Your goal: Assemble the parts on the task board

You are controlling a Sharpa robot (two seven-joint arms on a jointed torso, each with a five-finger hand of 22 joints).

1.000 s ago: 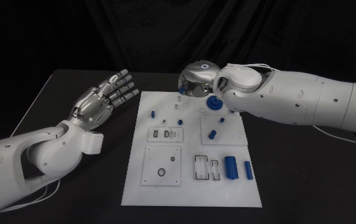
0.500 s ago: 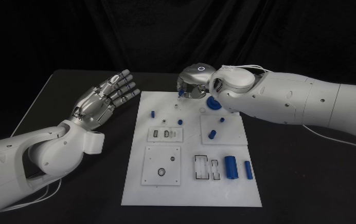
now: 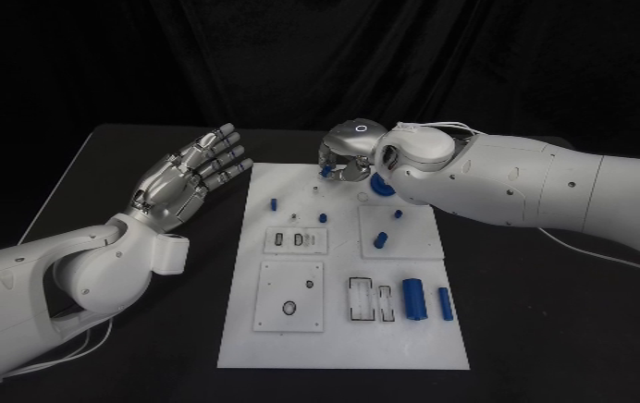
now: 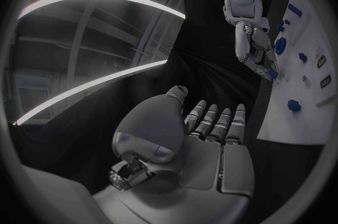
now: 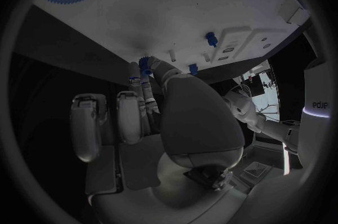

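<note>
The white task board [image 3: 301, 338] lies in the middle of the black table. My right hand [image 3: 350, 152] hovers over the board's far edge and pinches a small blue part [image 3: 325, 171] in its fingertips, seen close as the blue part [image 5: 144, 63] and from the side as the blue part [image 4: 273, 74]. Beside that hand lies a blue gear [image 3: 384, 188], partly covered by the arm. My left hand [image 3: 187, 177] is held open left of the board, fingers spread, holding nothing.
Small blue pegs [image 3: 275, 205] [image 3: 322, 217] [image 3: 382, 241] stand on the board's far half. Two blue cylinders [image 3: 413, 299] [image 3: 444, 303] lie at its near right, beside a slotted plate [image 3: 371, 300]. My right arm [image 3: 534, 186] crosses the board's far right corner.
My right arm has swung slightly left, and its fingertips with the small blue part have dropped a little toward the board's far edge. The left hand has stayed still.
</note>
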